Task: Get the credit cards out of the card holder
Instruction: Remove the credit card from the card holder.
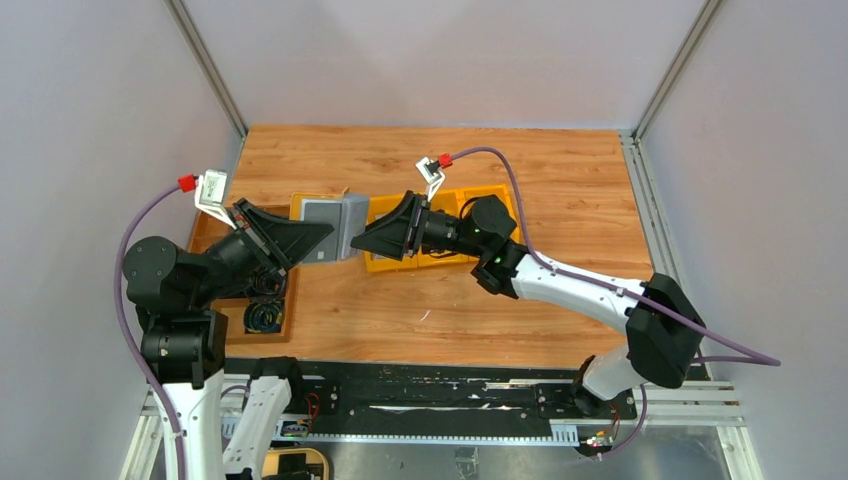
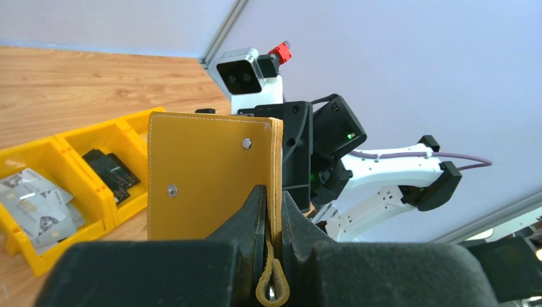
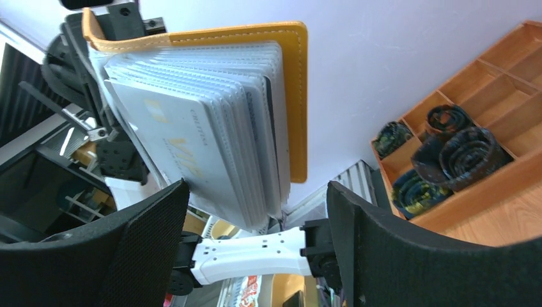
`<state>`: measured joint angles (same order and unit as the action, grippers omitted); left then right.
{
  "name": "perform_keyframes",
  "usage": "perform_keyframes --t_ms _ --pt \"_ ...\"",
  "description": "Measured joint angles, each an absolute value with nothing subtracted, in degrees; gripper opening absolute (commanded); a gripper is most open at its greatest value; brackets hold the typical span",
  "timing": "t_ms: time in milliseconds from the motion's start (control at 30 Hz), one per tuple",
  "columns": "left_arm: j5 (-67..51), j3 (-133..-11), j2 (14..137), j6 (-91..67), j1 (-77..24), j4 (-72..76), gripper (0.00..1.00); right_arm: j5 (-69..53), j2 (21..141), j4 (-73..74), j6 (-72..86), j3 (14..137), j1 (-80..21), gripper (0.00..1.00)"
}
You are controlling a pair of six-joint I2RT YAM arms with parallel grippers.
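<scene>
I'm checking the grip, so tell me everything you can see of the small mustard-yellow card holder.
The mustard-yellow, leather-look card holder hangs open above the table, stitched cover with two silver studs. Clear plastic sleeves fan out inside, a pale card in front. The left gripper pinches its edge, shut; the right gripper, open, flanks the sleeves.

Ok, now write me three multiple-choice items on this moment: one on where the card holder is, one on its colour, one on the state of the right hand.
1. Where is the card holder?
A) pinched in the left hand, off the table
B) lying in a yellow bin
C) in the brown tray
2. Its outer cover is:
A) red
B) black
C) mustard yellow
3. The right hand is:
A) shut on a card
B) open, facing the cards
C) shut on nothing
Answers: 1 A, the left wrist view shows it clamped there; 2 C, both wrist views show yellow; 3 B, its jaws stand wide apart.
</scene>
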<state>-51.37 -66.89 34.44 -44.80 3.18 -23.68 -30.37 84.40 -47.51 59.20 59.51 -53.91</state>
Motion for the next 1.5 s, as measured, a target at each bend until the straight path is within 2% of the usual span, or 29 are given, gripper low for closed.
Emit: perform_keyframes --t_ms 133,400,533,900,1500 --pt "-52.0 -67.5 34.4 -47.2 3.2 -20.9 0.0 -30.5 84.9 -53.0 61.4 59.5 -54.4 0.82" --pt "-52.9 -68.1 34.7 -51.3 3.2 -17.2 0.0 -31.7 93.6 -77.5 74.8 59.4 -54.9 0.82" --pt "-53.8 -68.4 35.1 -53.4 3.2 -16.1 0.0 -32.5 95.6 -81.7 77.6 59.6 -55.4 0.82" --pt "-55.2 -72.5 35.7 -56.4 3.2 -14.2 0.0 -33.0 97.3 -87.2 81.2 62.3 -56.7 0.82" --pt "-55.7 -76.6 37.9 -56.4 3.2 -13.8 0.0 -33.1 95.8 -85.8 79.6 63.3 -57.0 0.83"
